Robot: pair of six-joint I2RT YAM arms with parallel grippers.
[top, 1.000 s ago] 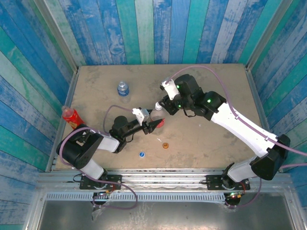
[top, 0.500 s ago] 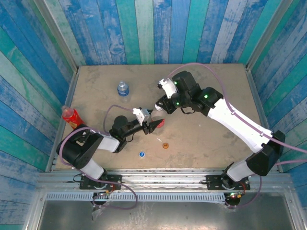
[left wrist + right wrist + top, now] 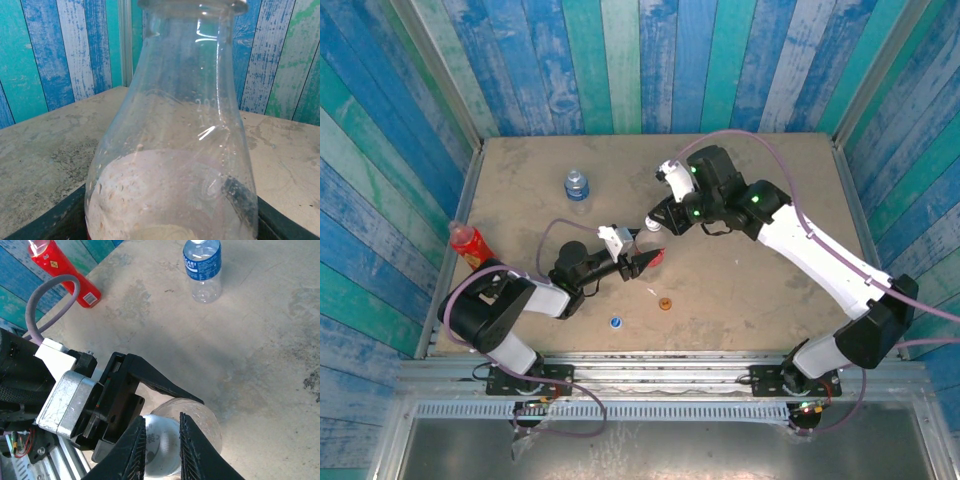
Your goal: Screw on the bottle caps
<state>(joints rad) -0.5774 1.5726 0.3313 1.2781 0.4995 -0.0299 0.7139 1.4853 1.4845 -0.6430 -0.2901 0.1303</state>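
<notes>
Status: left gripper [image 3: 642, 260] was clamped on the clear bottle [image 3: 170, 150] near the middle of the table [image 3: 770, 180]. Right gripper [image 3: 161, 421] sat over the bottle's mouth, fingers just above the white cap [image 3: 161, 445]. The blue cap [image 3: 616, 322] and orange cap [image 3: 666, 304] lay loose toward the near edge.

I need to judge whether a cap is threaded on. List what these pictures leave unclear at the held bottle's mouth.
Left wrist view: the top edge cuts off the clear bottle above its rim.
Right wrist view: the right gripper sits parted over the mouth, the white cap between its fingers hiding the thread.
Top view: the neck is too small to read, under the right gripper.
</notes>
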